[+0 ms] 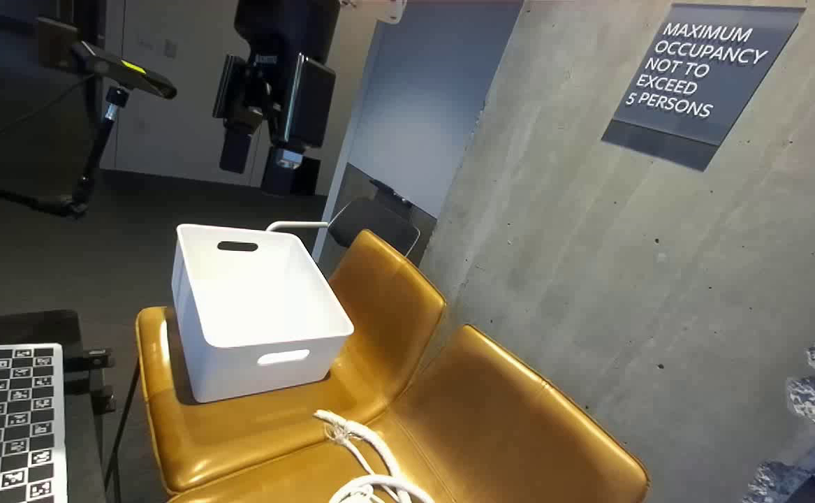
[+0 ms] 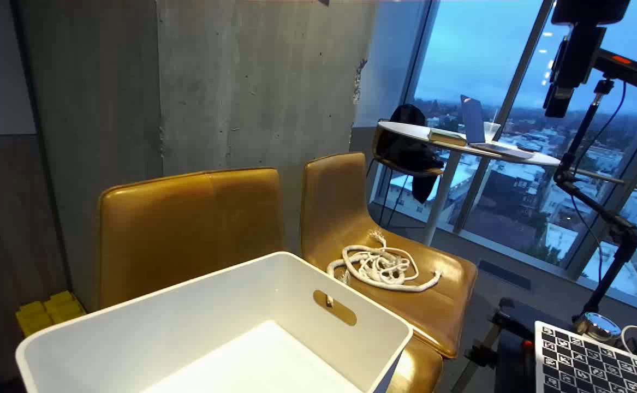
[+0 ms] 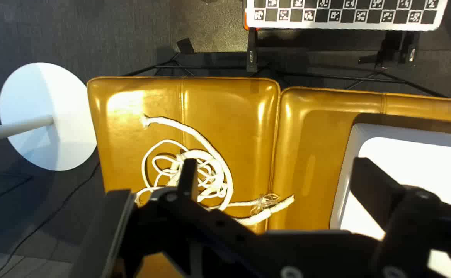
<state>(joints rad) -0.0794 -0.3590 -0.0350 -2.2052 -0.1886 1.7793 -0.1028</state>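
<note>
My gripper (image 1: 262, 159) hangs above the chairs with its fingers spread wide and nothing between them. It shows at the upper right in an exterior view (image 2: 558, 101). In the wrist view the gripper (image 3: 274, 166) stands over two tan leather seats. Its left finger (image 3: 188, 173) overlaps a tangled white rope (image 3: 227, 179) on one seat (image 3: 233, 104). The right finger (image 3: 376, 189) overlaps a white bin (image 3: 347, 173) on the adjoining seat. Both exterior views show the bin (image 1: 253, 374) upright, with no contents visible inside. The rope (image 2: 389, 286) lies loosely coiled, frayed at its ends.
A checkered marker board (image 1: 9, 419) sits beside the chairs. A camera on a jointed stand (image 2: 626, 68) rises near it. Behind the chair backs is a concrete wall (image 1: 554, 244). A round table (image 2: 405, 130) with a laptop stands by the window; a white disc base (image 3: 55, 150) appears left.
</note>
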